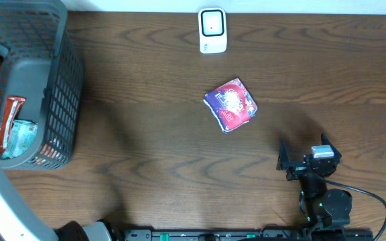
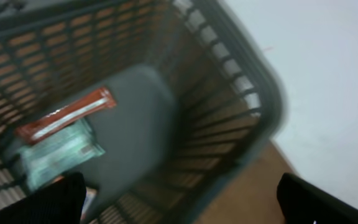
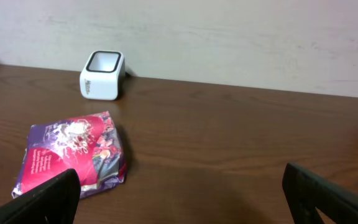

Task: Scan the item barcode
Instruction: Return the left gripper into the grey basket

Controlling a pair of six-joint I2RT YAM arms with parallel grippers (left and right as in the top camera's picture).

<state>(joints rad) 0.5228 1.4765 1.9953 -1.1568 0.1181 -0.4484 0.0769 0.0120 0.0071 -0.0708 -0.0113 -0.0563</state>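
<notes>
Right wrist view: the right hand [image 3: 179, 175] partly hides the pouch [image 3: 73, 152].

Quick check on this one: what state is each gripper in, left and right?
Left gripper: open, holding nothing.
Right gripper: open, holding nothing.

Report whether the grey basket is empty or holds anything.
Not empty: a red packet and a pale-green packet lie inside the basket.
</notes>
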